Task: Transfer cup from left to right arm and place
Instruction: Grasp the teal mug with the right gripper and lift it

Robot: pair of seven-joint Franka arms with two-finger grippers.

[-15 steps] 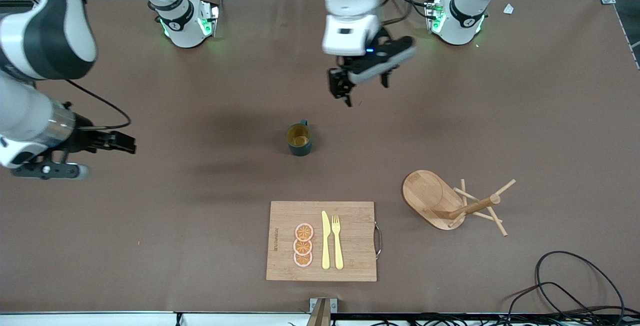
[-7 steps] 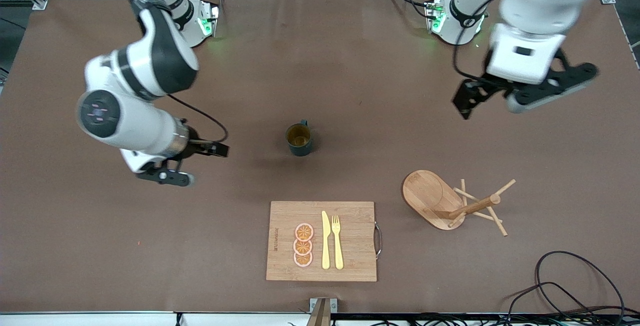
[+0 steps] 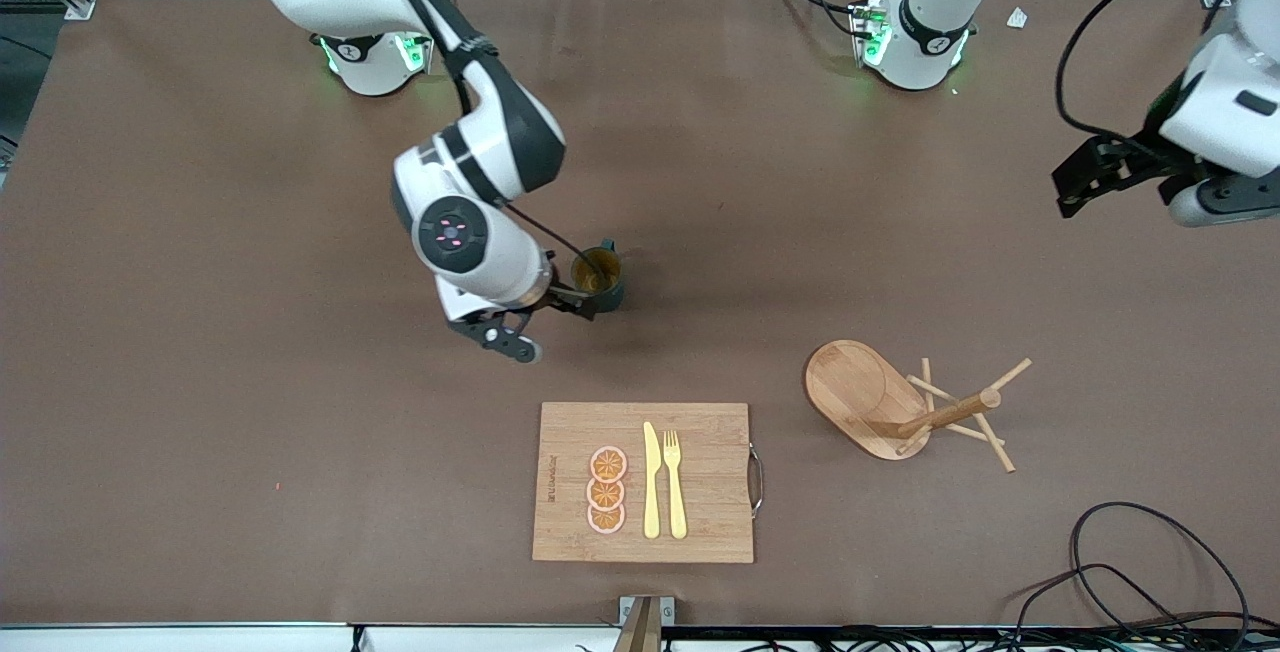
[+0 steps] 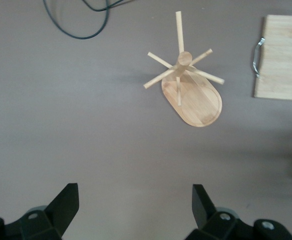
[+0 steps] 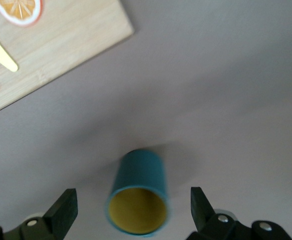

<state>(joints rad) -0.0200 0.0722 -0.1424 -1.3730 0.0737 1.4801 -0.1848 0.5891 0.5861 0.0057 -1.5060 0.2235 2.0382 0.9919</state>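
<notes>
The dark teal cup (image 3: 598, 278) with a tan-yellow inside stands upright on the brown table near its middle. My right gripper (image 3: 578, 302) is still well above the cup and open. In the right wrist view the cup (image 5: 138, 197) shows below, between the spread fingers of my right gripper (image 5: 133, 202), with a gap on each side. My left gripper (image 3: 1078, 184) is open and empty, up over the table at the left arm's end. In the left wrist view the left gripper (image 4: 135, 199) has only bare table between its fingers.
A wooden cutting board (image 3: 700, 472) with orange slices, a yellow knife and a fork lies nearer the front camera than the cup. A wooden mug tree (image 3: 870, 392) stands beside the board, toward the left arm's end. Black cables (image 3: 1130, 572) lie at the front corner.
My right arm has swung in from its end of the table and brought its open gripper near and above the cup. My left arm has drawn away toward its end. The cup has not moved.
</notes>
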